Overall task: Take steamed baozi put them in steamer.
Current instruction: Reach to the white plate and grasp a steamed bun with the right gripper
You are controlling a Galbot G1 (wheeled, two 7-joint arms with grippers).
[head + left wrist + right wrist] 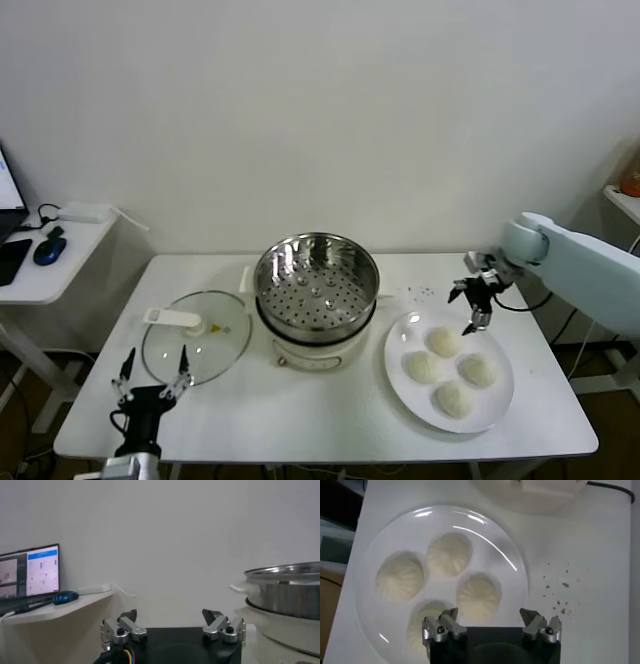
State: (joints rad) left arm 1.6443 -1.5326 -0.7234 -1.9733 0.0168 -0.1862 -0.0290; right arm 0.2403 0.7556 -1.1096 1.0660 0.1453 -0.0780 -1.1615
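Right gripper jaws wide, empty, above plate edge. Right wrist view shows four baozi; head view adds steamer, left gripper open.

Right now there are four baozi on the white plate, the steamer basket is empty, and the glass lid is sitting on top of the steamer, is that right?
Not quite. The glass lid is not on the steamer; it lies flat on the table to the steamer's left, as the head view shows. The rest holds: four baozi on the white plate, basket empty.
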